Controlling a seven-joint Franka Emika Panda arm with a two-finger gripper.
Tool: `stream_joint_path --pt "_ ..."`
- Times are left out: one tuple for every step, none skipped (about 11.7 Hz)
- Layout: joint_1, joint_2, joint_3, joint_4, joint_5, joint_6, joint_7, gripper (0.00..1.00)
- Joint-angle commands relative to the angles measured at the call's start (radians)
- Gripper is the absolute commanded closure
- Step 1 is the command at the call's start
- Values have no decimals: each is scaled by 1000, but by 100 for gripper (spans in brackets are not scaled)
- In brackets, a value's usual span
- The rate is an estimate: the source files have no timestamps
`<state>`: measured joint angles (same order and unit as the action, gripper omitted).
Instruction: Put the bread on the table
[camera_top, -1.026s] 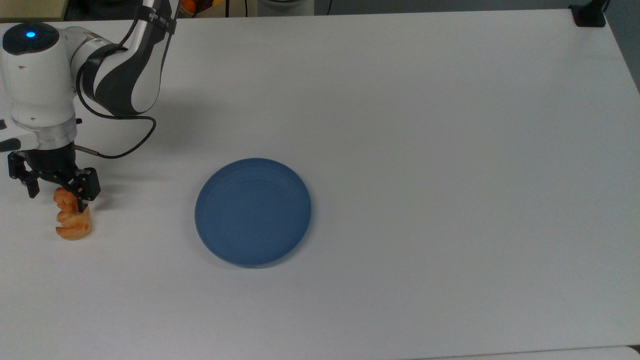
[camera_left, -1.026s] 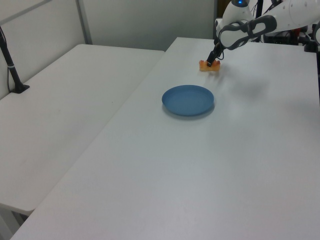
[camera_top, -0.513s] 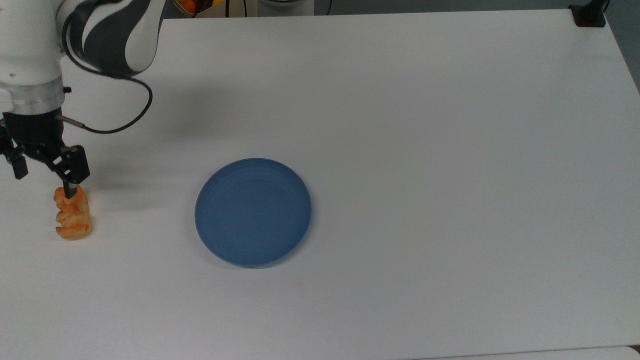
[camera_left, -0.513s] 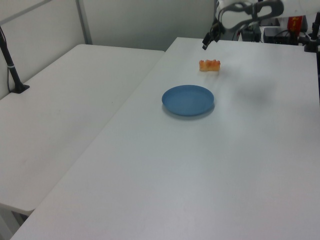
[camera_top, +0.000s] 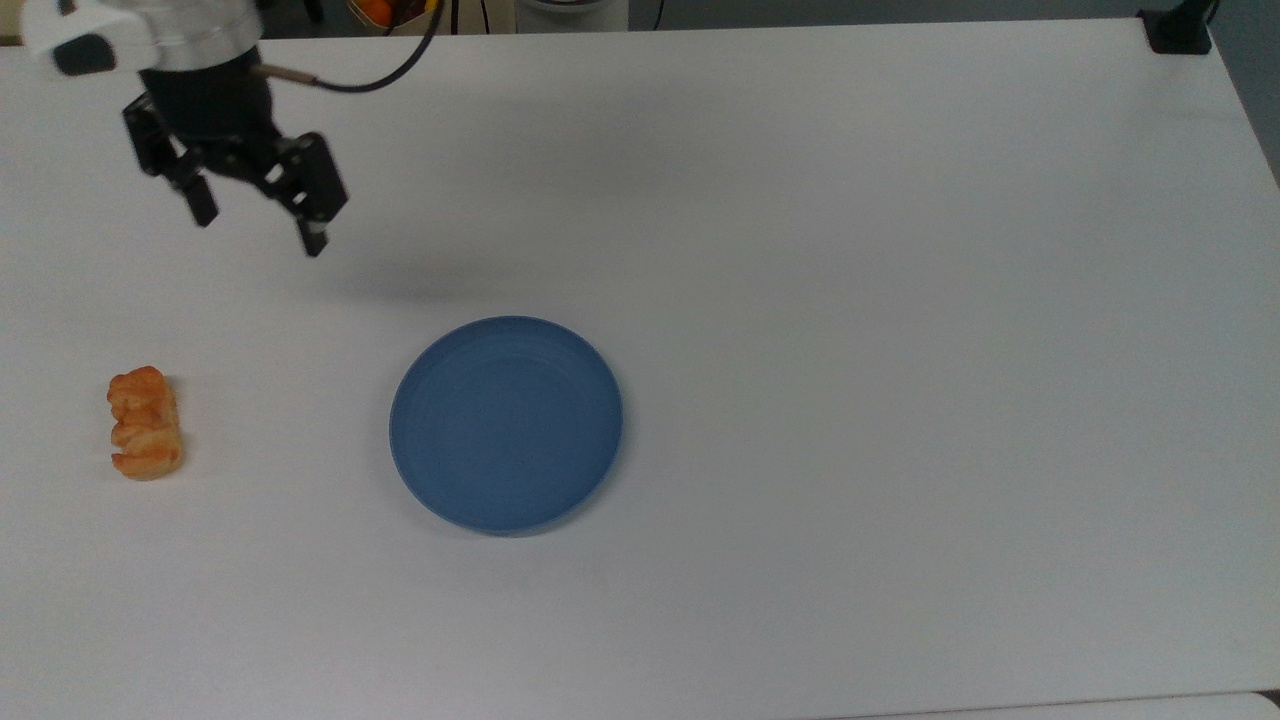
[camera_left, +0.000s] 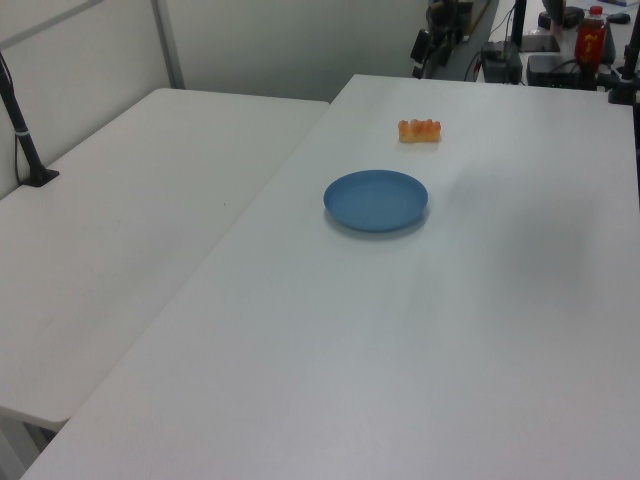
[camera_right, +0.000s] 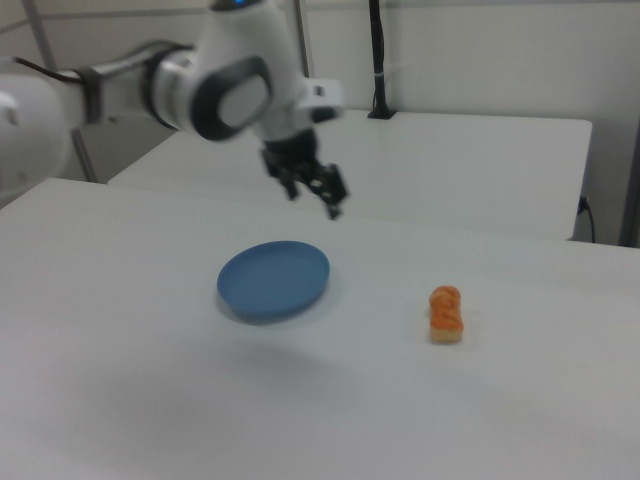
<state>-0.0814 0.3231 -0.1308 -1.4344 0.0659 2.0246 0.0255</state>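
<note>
Top view shows the bread (camera_top: 145, 422) lying on the white table (camera_top: 850, 300), well apart from the blue plate (camera_top: 506, 423). The gripper (camera_top: 258, 228) hangs empty with fingers spread, clear of both. No legible writing shows.

Bread (camera_top: 145, 423), small orange-brown flaky loaf, lying flat on white table (camera_top: 900, 300), top view's far left

Arm raised, gripper (camera_top: 258, 228) empty
Its two black fingers (camera_top: 313, 238) are spread apart, pointing down, with nothing between them.
</note>
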Motion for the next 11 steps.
stream_joint_path --pt "119 -148 0 -112 -20 -165 50 0" --pt "150 -171 0 -133 -17 -185 50 0" --pt "175 -194 0 -156 -15 -199 50 0" --pt "189 -217 0 -179 -15 -216 50 0" --pt "202 -237 0 -204 -15 -227 39 0" --pt "207 -257 0 -233 -15 -230 30 0" --pt "213 -269 0 -257 -15 -231 30 0" --pt "216 -277 0 -271 -15 -233 34 0" --pt "219 -277 0 -277 -15 -231 45 0" --pt "221 -277 0 -278 -21 -228 45 0" --pt "219 -277 0 -275 -21 -225 47 0"
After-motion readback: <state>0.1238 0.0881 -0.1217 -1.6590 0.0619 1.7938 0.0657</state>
